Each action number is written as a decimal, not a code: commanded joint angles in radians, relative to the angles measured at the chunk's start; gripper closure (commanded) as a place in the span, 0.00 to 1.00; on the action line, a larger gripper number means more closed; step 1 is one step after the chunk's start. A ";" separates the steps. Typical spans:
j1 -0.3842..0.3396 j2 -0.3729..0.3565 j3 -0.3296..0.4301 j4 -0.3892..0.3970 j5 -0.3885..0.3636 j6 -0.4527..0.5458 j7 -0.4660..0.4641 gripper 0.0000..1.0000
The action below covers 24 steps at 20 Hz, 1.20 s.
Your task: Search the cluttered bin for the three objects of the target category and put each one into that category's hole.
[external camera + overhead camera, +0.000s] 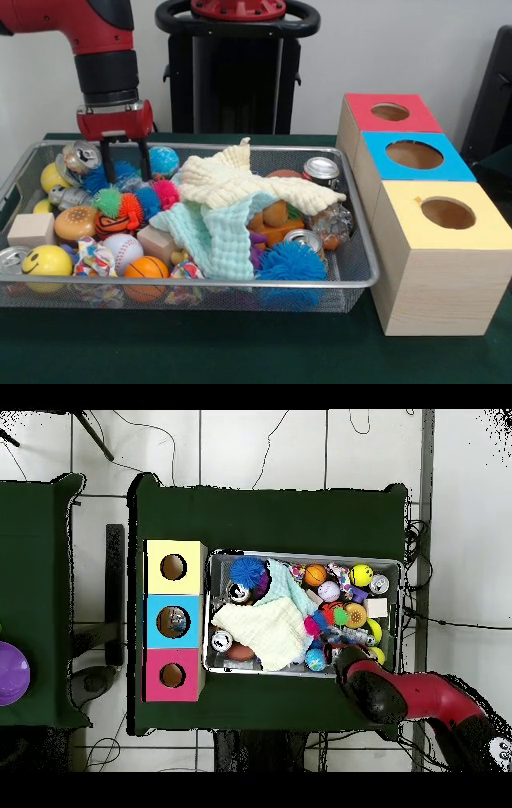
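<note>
The silver wire-mesh bin [356,276] is full of clutter: balls, cans, wooden blocks and toys. It also shows in the overhead view [300,555]. A pale yellow cloth [240,184] and a mint cloth [212,232] lie over the bin's middle. My gripper [126,174] is open and reaches down into the bin's far left corner in the front view. Its two black fingers [106,164] straddle a blue spiky ball [122,172]. In the overhead view the red arm [400,694] hides the gripper. Three boxes with round holes stand beside the bin: red-topped [390,112], blue-topped [414,154] and yellow-topped [448,214].
Near my gripper lie a green, orange, blue and pink spiky caterpillar toy, a burger toy [76,222] and a can [80,156]. A baseball [122,248], a basketball [146,268] and a smiley ball [46,260] lie at the front. A large blue spiky ball [290,262] lies front right.
</note>
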 commanded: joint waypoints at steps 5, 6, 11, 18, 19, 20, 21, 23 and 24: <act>-0.040 0.090 0.056 -0.102 -0.024 0.048 -0.088 0.00; -0.057 0.102 0.071 -0.104 -0.024 0.055 -0.107 0.00; -0.071 0.126 0.085 -0.114 -0.046 0.037 -0.111 0.00; -0.002 0.114 0.029 -0.121 -0.069 -0.021 -0.028 0.00; 0.001 0.115 0.027 -0.121 -0.070 -0.025 -0.025 0.00; 0.004 0.116 0.024 -0.121 -0.070 -0.029 -0.022 0.00; 0.010 0.117 0.020 -0.121 -0.070 -0.033 -0.016 0.00; 0.028 0.115 0.008 -0.123 -0.070 -0.043 -0.001 0.00; 0.037 0.114 0.000 -0.124 -0.070 -0.050 0.009 0.00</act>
